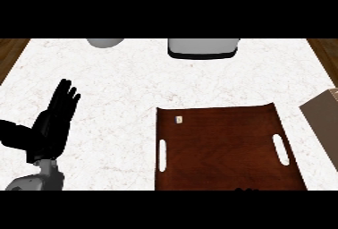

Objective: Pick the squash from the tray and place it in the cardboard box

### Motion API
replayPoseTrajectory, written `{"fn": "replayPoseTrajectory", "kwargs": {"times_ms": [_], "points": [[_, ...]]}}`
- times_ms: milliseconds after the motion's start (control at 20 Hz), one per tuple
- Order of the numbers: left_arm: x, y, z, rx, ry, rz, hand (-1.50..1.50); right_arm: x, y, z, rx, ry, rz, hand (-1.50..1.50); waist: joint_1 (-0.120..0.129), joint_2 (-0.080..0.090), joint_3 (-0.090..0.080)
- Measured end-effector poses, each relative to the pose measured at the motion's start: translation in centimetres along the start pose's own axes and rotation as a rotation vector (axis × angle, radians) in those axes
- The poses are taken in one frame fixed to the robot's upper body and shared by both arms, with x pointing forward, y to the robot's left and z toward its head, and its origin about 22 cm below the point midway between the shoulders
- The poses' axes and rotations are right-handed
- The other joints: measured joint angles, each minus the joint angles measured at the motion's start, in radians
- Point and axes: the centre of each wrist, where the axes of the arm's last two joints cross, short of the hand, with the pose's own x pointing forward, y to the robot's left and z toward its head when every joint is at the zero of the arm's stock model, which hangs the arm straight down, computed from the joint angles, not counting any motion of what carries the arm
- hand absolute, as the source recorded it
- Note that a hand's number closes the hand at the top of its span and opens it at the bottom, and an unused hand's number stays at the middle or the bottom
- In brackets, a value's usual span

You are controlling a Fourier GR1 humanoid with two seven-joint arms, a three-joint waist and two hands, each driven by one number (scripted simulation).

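Head view: left hand [56, 118] at left over the white counter [119, 80], fingers straight and up, holding nothing. Right hand [247, 189] shows only as dark fingertips at the tray's bottom edge; can't tell its state. Brown tray [224, 152] sits center-right, with a small pale thing [179, 119] near its top-left corner, too small to tell if it's the squash. Box [323, 120] at right edge, just beside tray. Two grey objects [201, 47] at counter's far edge.
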Motion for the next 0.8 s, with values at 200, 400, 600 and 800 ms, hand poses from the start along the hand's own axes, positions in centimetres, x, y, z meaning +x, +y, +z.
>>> {"fn": "replayPoseTrajectory", "kwargs": {"times_ms": [200,400,600,800], "points": [[0.6,-0.1,0.1,-0.005,0.002,0.004,0.00,-0.6,-1.5,-0.8,-0.132,0.115,0.009,1.50,0.003,0.002,0.000],[0.5,-0.1,-0.2,-0.005,-0.002,0.006,0.00,-1.9,-2.6,-2.1,-0.218,0.223,0.054,1.50,0.005,0.005,0.001],[0.8,0.1,-0.3,-0.006,-0.004,0.005,0.00,-3.5,-3.6,-3.4,-0.272,0.327,0.110,1.50,0.010,0.007,0.001],[0.6,0.0,-0.4,-0.003,-0.006,0.006,0.00,-5.5,-4.6,-4.5,-0.311,0.418,0.159,1.50,0.009,0.009,0.002]]}}
